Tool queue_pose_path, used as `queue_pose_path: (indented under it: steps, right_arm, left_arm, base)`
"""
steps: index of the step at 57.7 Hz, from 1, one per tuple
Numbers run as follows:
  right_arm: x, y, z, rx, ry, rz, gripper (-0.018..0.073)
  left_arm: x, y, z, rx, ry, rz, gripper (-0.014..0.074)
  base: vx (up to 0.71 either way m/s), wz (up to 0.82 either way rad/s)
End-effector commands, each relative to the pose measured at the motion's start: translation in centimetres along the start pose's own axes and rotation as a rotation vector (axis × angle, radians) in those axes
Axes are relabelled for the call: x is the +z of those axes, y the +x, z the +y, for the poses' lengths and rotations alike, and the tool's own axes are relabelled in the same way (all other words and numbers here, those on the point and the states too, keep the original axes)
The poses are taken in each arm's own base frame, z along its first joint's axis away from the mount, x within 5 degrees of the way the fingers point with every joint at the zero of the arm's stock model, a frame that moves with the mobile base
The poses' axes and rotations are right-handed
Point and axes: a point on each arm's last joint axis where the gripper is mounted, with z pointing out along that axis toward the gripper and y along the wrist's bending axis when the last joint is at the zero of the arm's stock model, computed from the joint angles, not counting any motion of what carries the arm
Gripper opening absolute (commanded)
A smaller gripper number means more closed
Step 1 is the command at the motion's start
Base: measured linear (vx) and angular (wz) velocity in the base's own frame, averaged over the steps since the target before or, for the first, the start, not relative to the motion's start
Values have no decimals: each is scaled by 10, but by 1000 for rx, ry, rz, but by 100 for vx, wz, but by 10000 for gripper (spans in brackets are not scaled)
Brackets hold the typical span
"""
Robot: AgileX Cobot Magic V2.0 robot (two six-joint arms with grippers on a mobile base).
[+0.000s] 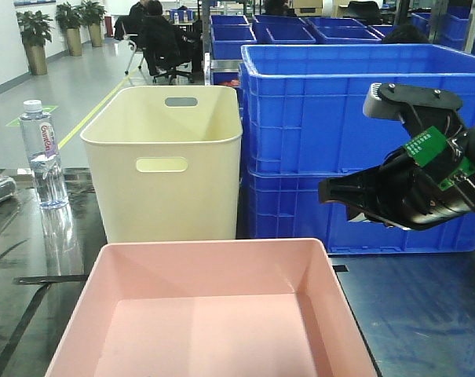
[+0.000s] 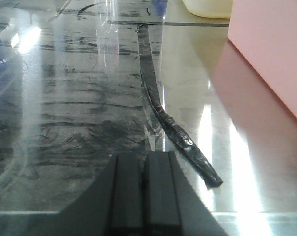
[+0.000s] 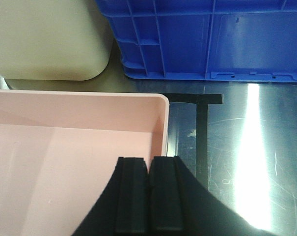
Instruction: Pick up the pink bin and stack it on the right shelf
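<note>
1. Both sets of jaws are pressed together on nothing: my right gripper (image 3: 148, 194) hangs high, just right of the far right corner of the large shallow pale-pink plastic bin (image 1: 213, 314); my left gripper (image 2: 143, 191) is low over the glossy dark platform (image 2: 79, 98), left of the bin.
2. Progress: early, by my judgement. Pink bin not yet gripped; it rests on the dark surface in front of the tall cream bin with handle slots (image 1: 165, 161) and the ribbed blue crates (image 1: 355, 141). Grasp, lift and stacking all remain.
3. Writing: clear water bottle (image 1: 42, 157) carries a red-lettered label, too small to read surely. Loose black tape strip (image 2: 180, 140) is unmarked.
</note>
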Motion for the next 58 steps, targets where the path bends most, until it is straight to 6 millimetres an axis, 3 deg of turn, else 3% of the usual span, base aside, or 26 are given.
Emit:
queue_pose_path:
  steps: [1,6,13,22,28,37,45,54,58]
  right_arm:
    - [-33,-15,-2,-45,-13,-158,-12]
    - [-52,-9,-12,-75,-2,-192,-12]
    - [-77,23,-32,-83,4,-248,-12]
    - [-102,94,-70,-31,93,-427,-12]
    - [-105,146,-86,-45,178,-514,-12]
    - [-92,217,-99,-54,256,-540,-12]
    - [-65,274,-104,-56,249,-527,-11]
    - [-34,320,-107,-75,202,-585,-11]
    - [-32,330,-108,-49,197,-575,-11]
  left_arm:
    - [2,-3,0,-15,2,-45,-5]
    - [2,-3,0,-15,2,-45,-5]
    - [2,-3,0,-15,2,-45,-5]
    - [2,-3,0,-15,2,-45,-5]
    - [2,-3,0,-15,2,-45,-5]
    - [2,-3,0,-15,2,-45,-5]
    - [2,-3,0,-15,2,-45,-5]
    - [2,-3,0,-15,2,-45,-5]
    - [2,-3,0,-15,2,-45,-5]
  base:
    - [0,0]
    - [0,0]
    - [0,0]
    - [0,0]
    - [0,0]
    - [0,0]
    - [0,0]
    - [0,0]
    - [0,0]
